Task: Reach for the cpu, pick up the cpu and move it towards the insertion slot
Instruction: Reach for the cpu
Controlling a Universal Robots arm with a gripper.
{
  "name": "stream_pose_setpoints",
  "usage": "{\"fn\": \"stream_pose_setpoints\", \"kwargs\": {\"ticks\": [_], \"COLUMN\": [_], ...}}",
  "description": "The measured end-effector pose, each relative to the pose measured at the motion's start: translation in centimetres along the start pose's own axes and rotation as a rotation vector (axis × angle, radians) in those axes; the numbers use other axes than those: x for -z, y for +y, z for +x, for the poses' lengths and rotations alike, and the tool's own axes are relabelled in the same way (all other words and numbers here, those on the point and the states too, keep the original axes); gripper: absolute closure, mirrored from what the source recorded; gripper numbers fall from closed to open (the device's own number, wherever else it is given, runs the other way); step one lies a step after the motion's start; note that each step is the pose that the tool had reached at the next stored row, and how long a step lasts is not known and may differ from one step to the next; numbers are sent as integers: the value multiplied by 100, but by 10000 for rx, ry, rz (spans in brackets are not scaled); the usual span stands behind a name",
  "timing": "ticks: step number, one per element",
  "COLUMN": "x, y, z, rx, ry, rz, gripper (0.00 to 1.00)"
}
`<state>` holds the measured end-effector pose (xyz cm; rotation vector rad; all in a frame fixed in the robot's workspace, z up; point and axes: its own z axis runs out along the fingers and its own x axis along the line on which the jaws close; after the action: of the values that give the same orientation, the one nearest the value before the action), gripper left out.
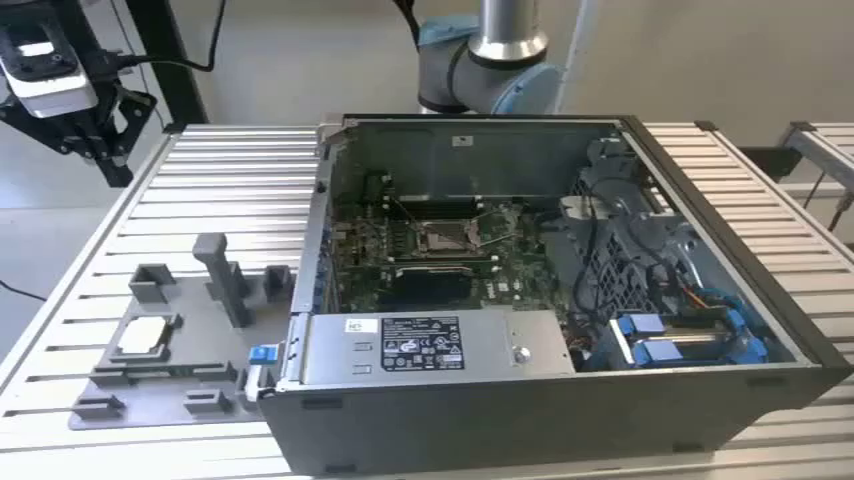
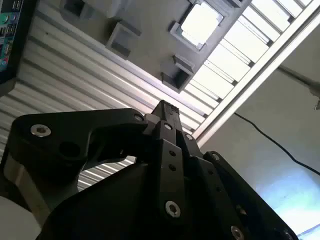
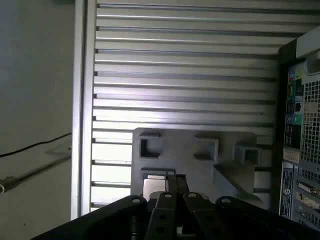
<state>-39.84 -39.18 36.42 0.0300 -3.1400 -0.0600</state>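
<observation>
While the slatted counter (image 1: 227, 190) carries the open computer case (image 1: 534, 420), with the insertion slot (image 1: 445, 236) on its green board, we find the grey fixture plate (image 1: 200, 352) just beside it. We judge the reach barely begun: the pincer (image 2: 165, 106), pressed together and empty, hangs above the counter. The cpu (image 1: 144, 337) lies ungrasped on that plate, well apart from the slot.

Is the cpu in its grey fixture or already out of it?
In. The cpu lies flat in a recess of the grey fixture; the gripper is apart from it, holding nothing.
</observation>
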Motion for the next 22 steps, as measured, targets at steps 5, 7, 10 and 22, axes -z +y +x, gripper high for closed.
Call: {"fn": "stream_pose_setpoints", "kwargs": {"ticks": [5,7,10,22], "x": [0,0,0,-20], "y": [0,0,0,-121], "z": [0,0,0,94], "rx": [0,0,0,0], "ry": [0,0,0,-24], "rz": [0,0,0,0], "gripper": [100,100,100,100]}}
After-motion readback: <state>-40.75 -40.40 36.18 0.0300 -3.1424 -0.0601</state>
